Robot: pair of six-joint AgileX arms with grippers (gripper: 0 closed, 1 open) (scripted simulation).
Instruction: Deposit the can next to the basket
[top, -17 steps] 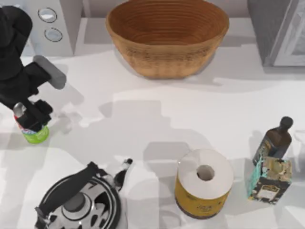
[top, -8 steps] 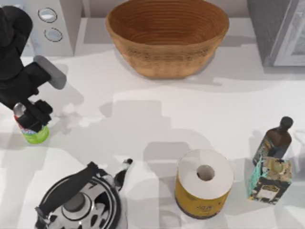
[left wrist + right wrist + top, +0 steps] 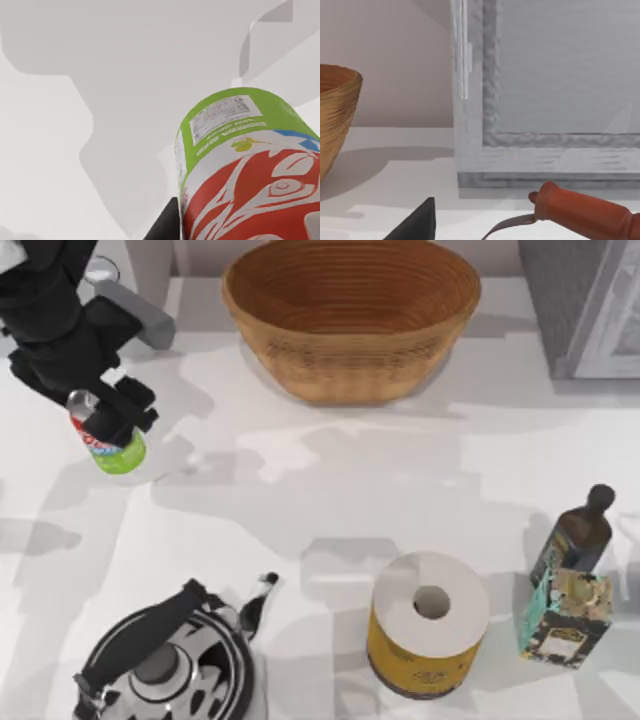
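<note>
My left gripper (image 3: 112,420) is shut on the can (image 3: 120,448), which has a red upper part, a green lower band and a silver top. The can hangs tilted at the table's left, well to the left of the basket (image 3: 350,375) and a little nearer the front. The large tan wicker basket stands at the back centre. The left wrist view has the can (image 3: 245,165) up close over the white tabletop. In the right wrist view, the basket's wall (image 3: 335,115) is at one edge and a dark fingertip (image 3: 420,225) of my right gripper pokes in.
A black-and-white kettle (image 3: 170,660) sits at the front left. A yellow-wrapped paper roll (image 3: 428,625) stands at front centre, with a dark bottle (image 3: 575,535) and a patterned box (image 3: 565,615) at the right. A grey cabinet (image 3: 590,300) fills the back right. A red-handled tool (image 3: 585,212) lies near my right gripper.
My left gripper has carried the can up off its earlier spot, toward the back and to the right, nearer the basket. Nothing else has moved.
</note>
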